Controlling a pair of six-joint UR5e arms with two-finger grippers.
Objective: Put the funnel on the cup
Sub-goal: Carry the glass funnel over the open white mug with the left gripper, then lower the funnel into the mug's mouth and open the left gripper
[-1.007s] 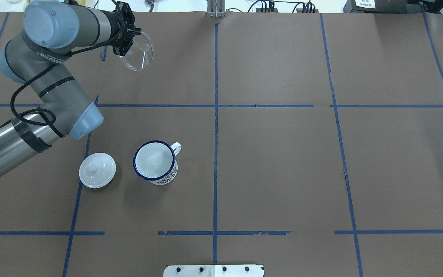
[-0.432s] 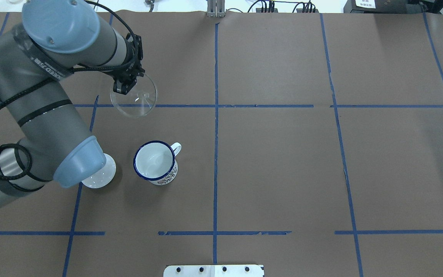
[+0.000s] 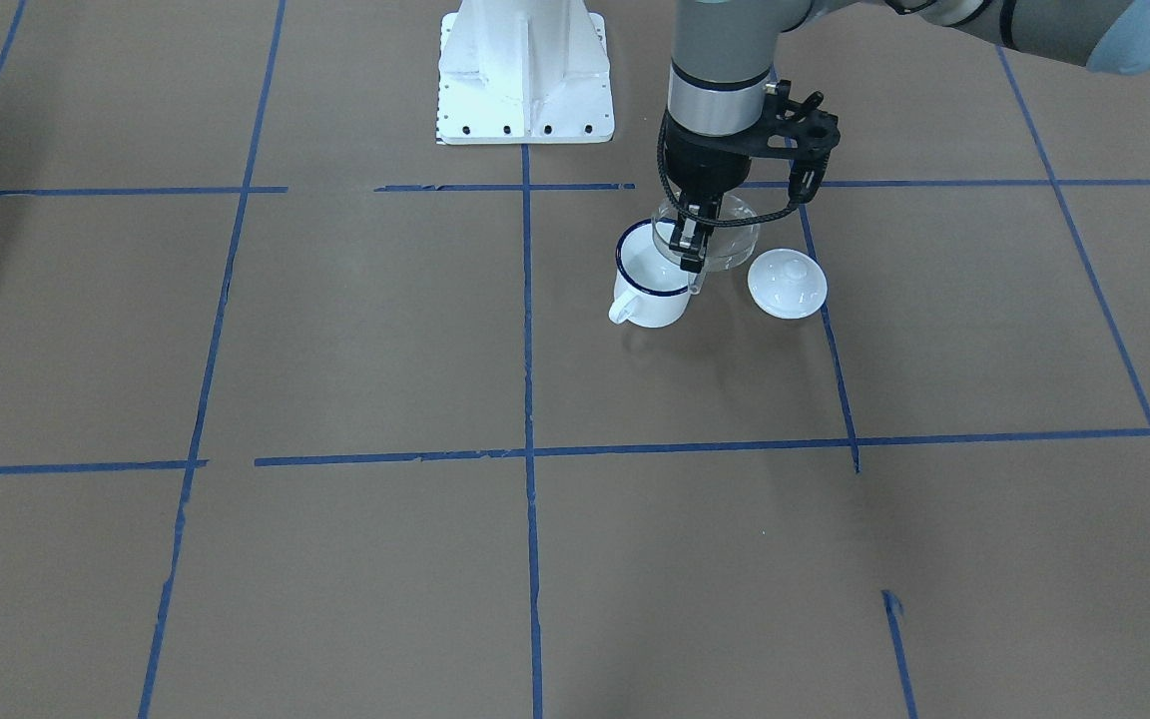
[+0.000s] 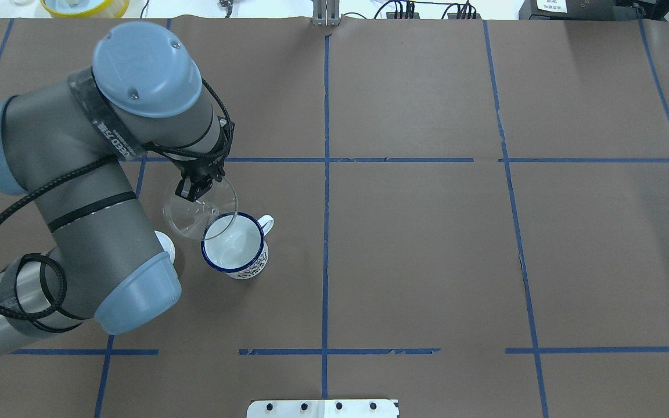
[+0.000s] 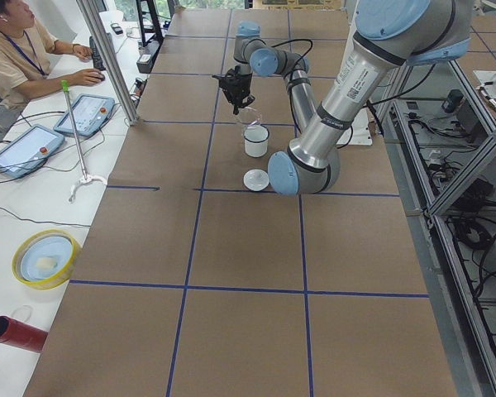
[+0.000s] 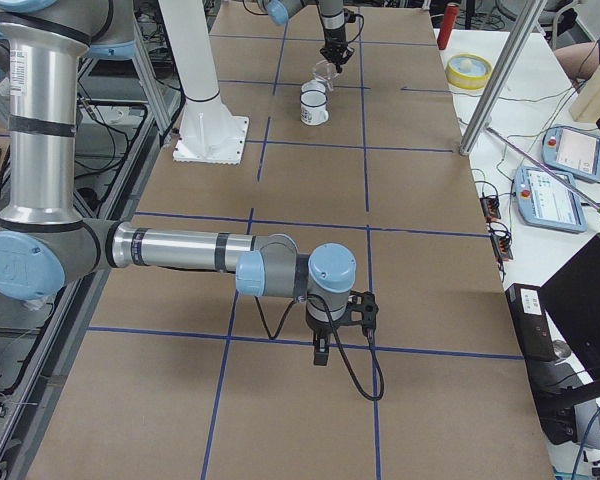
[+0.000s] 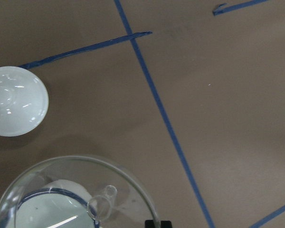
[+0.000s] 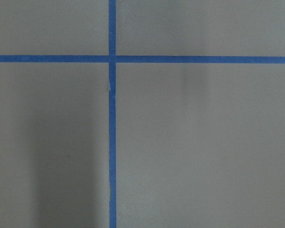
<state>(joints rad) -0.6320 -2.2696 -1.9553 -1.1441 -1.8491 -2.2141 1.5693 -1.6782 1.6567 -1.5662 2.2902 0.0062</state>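
Note:
My left gripper (image 4: 192, 188) is shut on the rim of the clear funnel (image 4: 200, 206) and holds it tilted in the air. The funnel overlaps the far-left rim of the white mug with the blue rim (image 4: 234, 244), which stands upright on the table. In the front view the gripper (image 3: 690, 240) holds the funnel (image 3: 730, 245) just above and beside the mug (image 3: 650, 290). In the left wrist view the mug (image 7: 47, 209) shows through the funnel (image 7: 76, 190). My right gripper (image 6: 321, 352) hangs over bare table far from the mug; it is open.
A white domed lid with a knob (image 3: 787, 284) lies beside the mug and also shows in the left wrist view (image 7: 14, 100). My left arm mostly hides it in the overhead view. The white robot base (image 3: 525, 70) stands behind. A yellow bowl (image 5: 45, 258) sits off the table.
My left arm has carried the funnel from the far left of the table toward the robot, down to the mug's far-left rim. The arm now covers most of the lid.

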